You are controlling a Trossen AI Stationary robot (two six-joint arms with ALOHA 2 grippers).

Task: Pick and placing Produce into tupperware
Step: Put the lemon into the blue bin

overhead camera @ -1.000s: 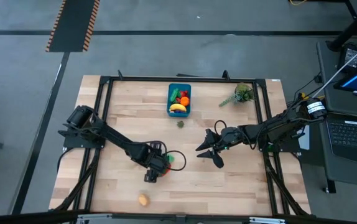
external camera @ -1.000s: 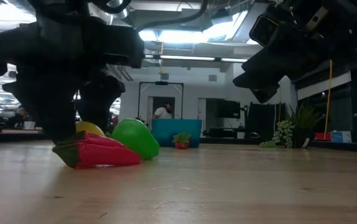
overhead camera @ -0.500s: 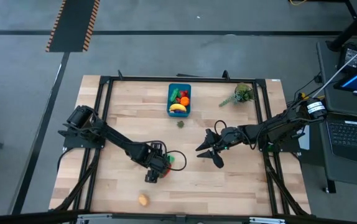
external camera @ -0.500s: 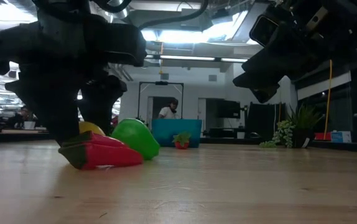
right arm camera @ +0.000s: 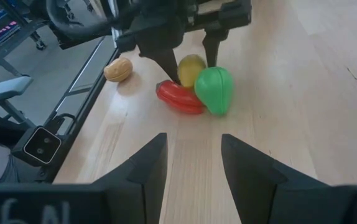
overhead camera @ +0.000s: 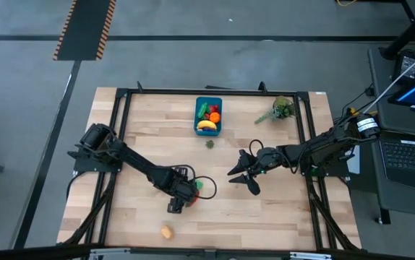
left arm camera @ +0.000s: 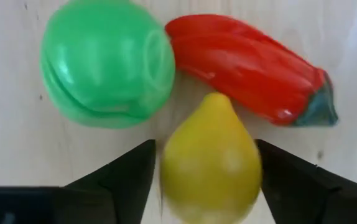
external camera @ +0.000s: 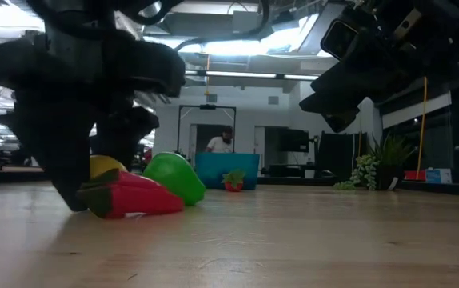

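A yellow lemon (left arm camera: 209, 155), a red pepper (left arm camera: 247, 65) and a green pepper (left arm camera: 107, 62) lie together on the table's near middle. My left gripper (overhead camera: 178, 196) points down over them, open, with one finger on each side of the lemon (right arm camera: 191, 68). My right gripper (overhead camera: 238, 178) hangs open and empty above the table, to the right of the group. The teal tub (overhead camera: 208, 115) stands at the far middle and holds a banana, an orange and other toys. My left gripper's two fingers (left arm camera: 129, 180) stand close against the lemon's two sides from above, pointing down. I cannot tell whether they touch it. The lemon rests on the table.
A tan toy (overhead camera: 166, 232) lies near the front edge. A small green toy (overhead camera: 210, 144) lies just in front of the tub. A leafy plant sprig (overhead camera: 280, 110) lies at the far right. Bare wood lies between the group and the tub.
My left gripper has shifted a little at the lemon, staying low over the table. The red pepper's stem end has slid and turned slightly on the table. My right gripper has kept still.
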